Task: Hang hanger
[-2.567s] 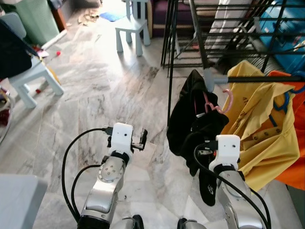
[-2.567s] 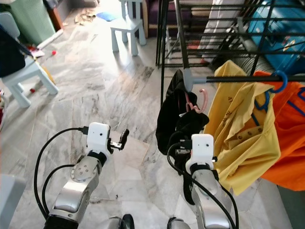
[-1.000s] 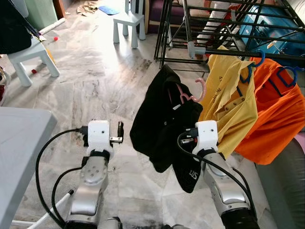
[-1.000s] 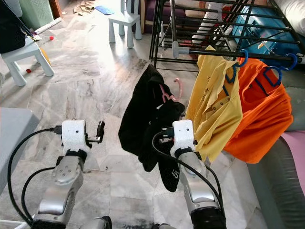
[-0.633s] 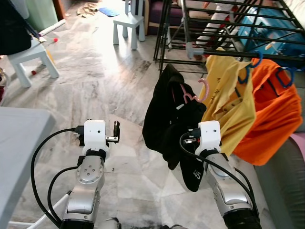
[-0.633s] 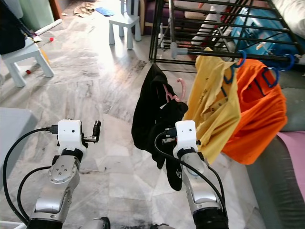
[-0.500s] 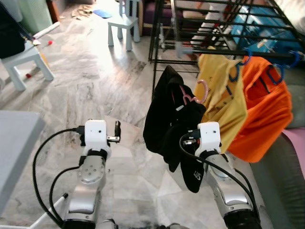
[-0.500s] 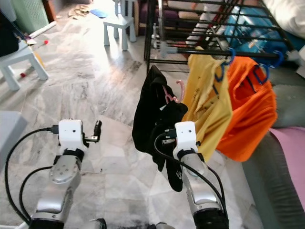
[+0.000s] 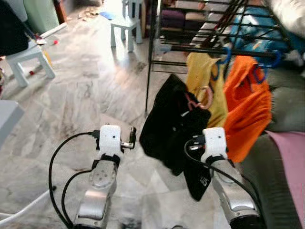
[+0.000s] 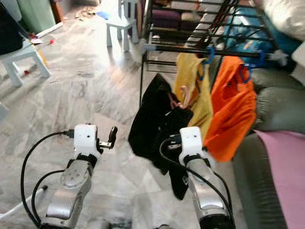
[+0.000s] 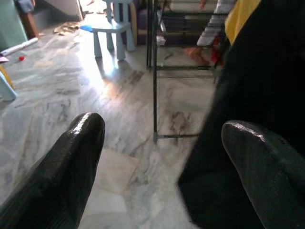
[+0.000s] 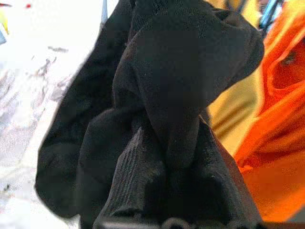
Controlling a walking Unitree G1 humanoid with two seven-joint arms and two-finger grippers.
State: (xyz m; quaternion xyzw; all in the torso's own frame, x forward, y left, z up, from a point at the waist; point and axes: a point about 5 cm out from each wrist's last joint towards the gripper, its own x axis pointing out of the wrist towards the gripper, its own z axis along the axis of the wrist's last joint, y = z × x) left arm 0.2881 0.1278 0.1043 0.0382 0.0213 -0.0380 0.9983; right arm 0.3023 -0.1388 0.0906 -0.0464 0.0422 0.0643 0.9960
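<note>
Pink hanger (image 9: 206,97) above black garment (image 12: 181,95)

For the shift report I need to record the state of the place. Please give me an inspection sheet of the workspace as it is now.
Surface: grey marble floor, small bits lying on it far off.
Job's things: black garment on a pink hanger, held up in front of the black drying rack; hook not yet on the rail.
Clutter: yellow shirt and orange shirt hang on blue hangers on the rack.
Grippers: right hand shut on the black garment; left hand open, holding nothing.
Cables: black cables loop along both forearms.
Surroundings: pale blue child's chairs, grey sofa with pink cover.
</note>
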